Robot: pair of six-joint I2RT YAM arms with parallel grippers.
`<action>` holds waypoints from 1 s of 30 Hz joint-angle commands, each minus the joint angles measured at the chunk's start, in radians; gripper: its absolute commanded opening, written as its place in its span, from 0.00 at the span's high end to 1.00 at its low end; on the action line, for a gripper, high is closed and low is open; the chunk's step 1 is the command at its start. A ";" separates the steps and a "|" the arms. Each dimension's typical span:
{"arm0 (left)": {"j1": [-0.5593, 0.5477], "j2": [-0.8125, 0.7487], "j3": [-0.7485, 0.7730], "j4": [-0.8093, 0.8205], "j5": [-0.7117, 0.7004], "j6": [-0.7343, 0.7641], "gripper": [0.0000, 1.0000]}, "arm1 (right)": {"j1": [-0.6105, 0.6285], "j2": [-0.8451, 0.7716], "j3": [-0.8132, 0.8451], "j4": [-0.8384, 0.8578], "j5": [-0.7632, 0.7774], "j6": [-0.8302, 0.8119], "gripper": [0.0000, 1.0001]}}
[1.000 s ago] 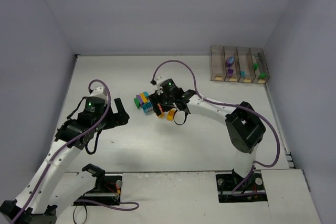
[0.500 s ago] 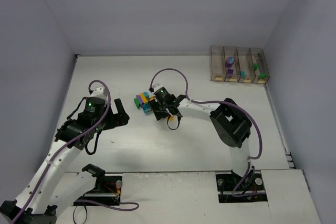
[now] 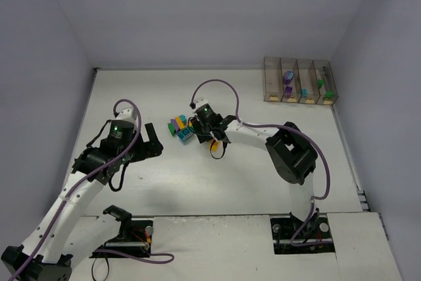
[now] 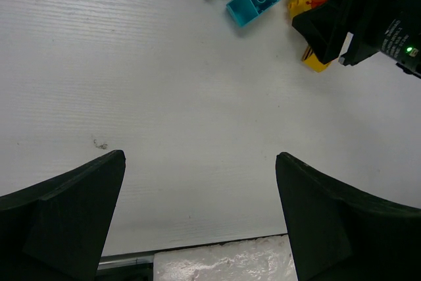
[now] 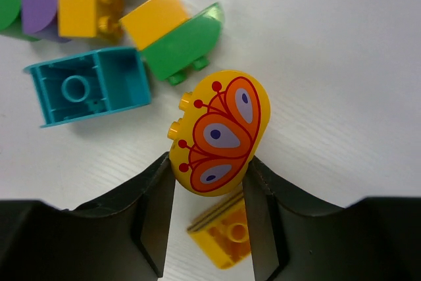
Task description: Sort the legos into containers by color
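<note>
My right gripper (image 5: 209, 162) is shut on a rounded yellow lego with an orange butterfly print (image 5: 220, 133), held just above the table. A plain yellow lego (image 5: 227, 238) lies under it. Beside it lies the pile of legos (image 3: 178, 127): a teal one (image 5: 89, 93), a green one (image 5: 181, 44), yellow and purple ones. In the top view the right gripper (image 3: 198, 135) is at the pile's right edge. My left gripper (image 4: 199, 157) is open and empty, a short way left of the pile (image 3: 152, 141). The containers (image 3: 299, 80) stand at the far right.
The bins hold a purple piece (image 3: 288, 78), a teal piece (image 3: 304, 90) and a green piece (image 3: 320, 83). The right arm's purple cable (image 3: 217, 87) arches above the pile. Walls close in the table on three sides.
My right gripper has moved left and slightly back toward the pile, and its elbow has drawn in. The left arm has barely moved.
</note>
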 commanded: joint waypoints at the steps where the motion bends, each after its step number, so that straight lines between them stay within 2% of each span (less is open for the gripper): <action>1: 0.003 0.008 0.003 0.049 -0.003 -0.014 0.10 | -0.072 -0.157 0.013 0.040 0.063 -0.045 1.00; 8: 0.003 0.035 0.000 0.084 0.000 -0.019 0.10 | -0.397 -0.219 0.076 0.023 -0.004 -0.167 0.99; 15: 0.003 0.048 -0.003 0.105 -0.001 -0.022 0.10 | -0.636 -0.114 0.221 0.018 -0.073 -0.235 0.98; 21: 0.003 0.074 0.010 0.109 0.000 -0.025 0.10 | -0.730 0.054 0.375 0.006 -0.153 -0.255 0.92; 26: 0.003 0.092 0.020 0.116 0.000 -0.025 0.10 | -0.755 0.137 0.462 -0.013 -0.178 -0.243 0.88; 30: 0.003 0.109 0.030 0.118 0.000 -0.025 0.10 | -0.761 0.169 0.501 -0.016 -0.202 -0.247 0.68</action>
